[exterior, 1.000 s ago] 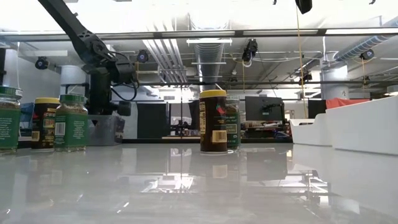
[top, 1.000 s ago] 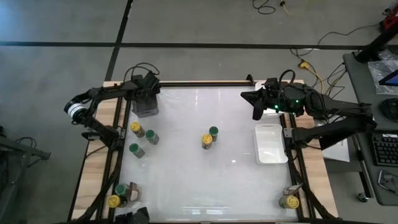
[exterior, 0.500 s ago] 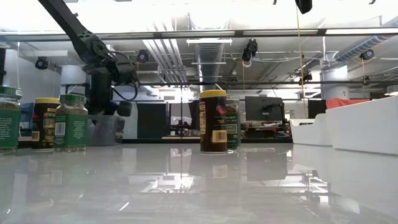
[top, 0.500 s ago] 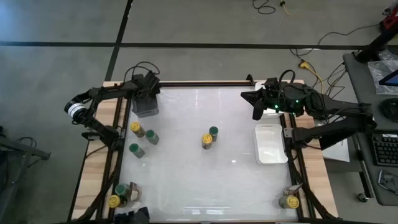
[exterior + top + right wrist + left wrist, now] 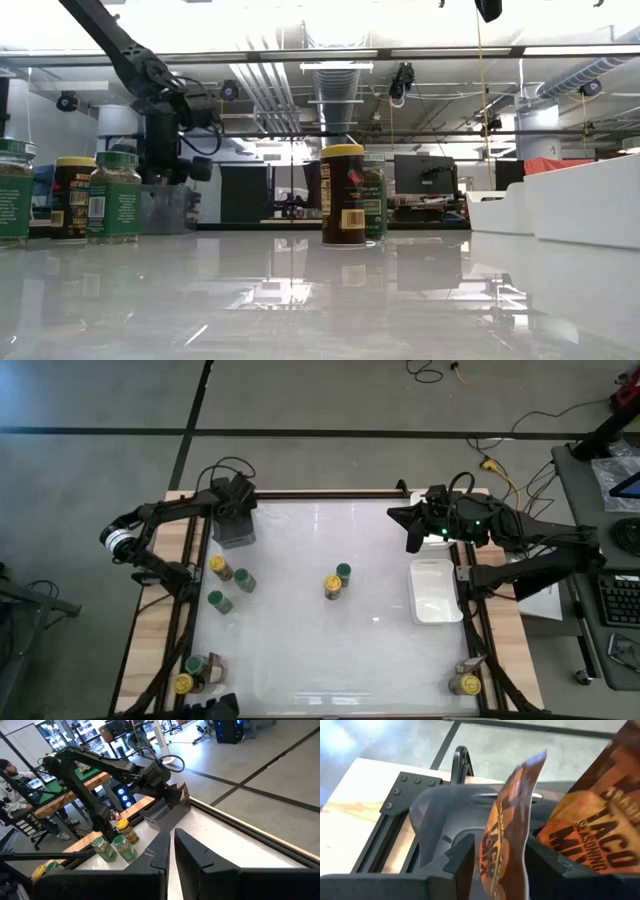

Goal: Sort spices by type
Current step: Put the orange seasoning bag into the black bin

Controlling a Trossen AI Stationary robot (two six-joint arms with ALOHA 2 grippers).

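Note:
Small round spice jars stand on the white table. A yellow-lidded one (image 5: pixel 219 567) and two green-lidded ones (image 5: pixel 243 580) (image 5: pixel 218 600) are at the left, and a yellow-and-green pair (image 5: pixel 337 580) stands mid-table. More jars are at the near left (image 5: pixel 188 674) and near right (image 5: pixel 463 683) corners. My left gripper (image 5: pixel 501 862) is over a grey square cup (image 5: pixel 232 530) at the far left corner. It is open, with one finger on each side of an orange seasoning packet (image 5: pixel 506 835) that stands in the cup. My right gripper (image 5: pixel 412 545) hangs shut, high over the far right. My left gripper comes slanting down from above onto the orange packet's upper part (image 5: pixel 502 855). One finger (image 5: pixel 462 862) stands on each flat side of it. I cannot tell whether either finger touches it. The packet stands upright in the grey cup.
A second orange packet (image 5: pixel 592 830) stands in the same cup. A white tray (image 5: pixel 434 592) lies along the right edge. Black frame rails (image 5: pixel 185 585) run along the table's left and right sides. A person (image 5: pixel 10 775) sits beyond the table's left side.

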